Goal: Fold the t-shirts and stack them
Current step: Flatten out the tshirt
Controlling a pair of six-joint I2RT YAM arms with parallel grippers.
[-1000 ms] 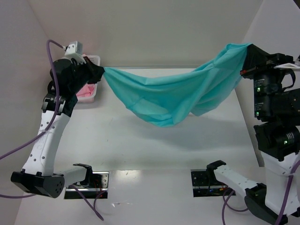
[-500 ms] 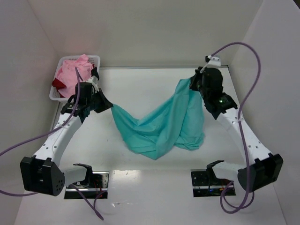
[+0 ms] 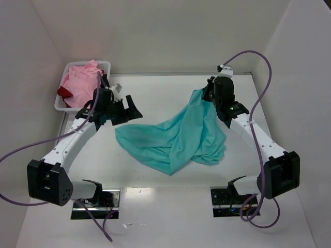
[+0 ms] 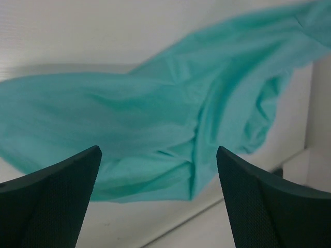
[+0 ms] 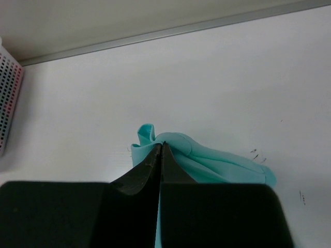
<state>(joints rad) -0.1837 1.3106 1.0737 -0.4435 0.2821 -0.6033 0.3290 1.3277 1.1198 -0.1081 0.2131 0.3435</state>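
A teal t-shirt [image 3: 176, 138] lies crumpled on the white table, and one end rises to my right gripper [image 3: 205, 95]. That gripper is shut on a bunched edge of the teal t-shirt [image 5: 217, 165], with cloth poking out past its tips [image 5: 161, 145]. My left gripper [image 3: 135, 108] stands open just above the shirt's loose end, holding nothing. In the left wrist view the teal t-shirt [image 4: 155, 119] spreads beyond the wide-apart left gripper [image 4: 158, 149]. A pink t-shirt [image 3: 80, 80] and a dark red t-shirt [image 3: 63, 93] sit in the basket.
The white lattice basket [image 3: 61, 106] stands at the back left corner, close behind my left arm; its side [image 5: 8, 103] shows in the right wrist view. White walls enclose the table on the left, back and right. Purple cables loop over both arms.
My left gripper has opened and let go of the teal t-shirt, whose left end has dropped onto the table. The right gripper still holds its end and has shifted well left and down.
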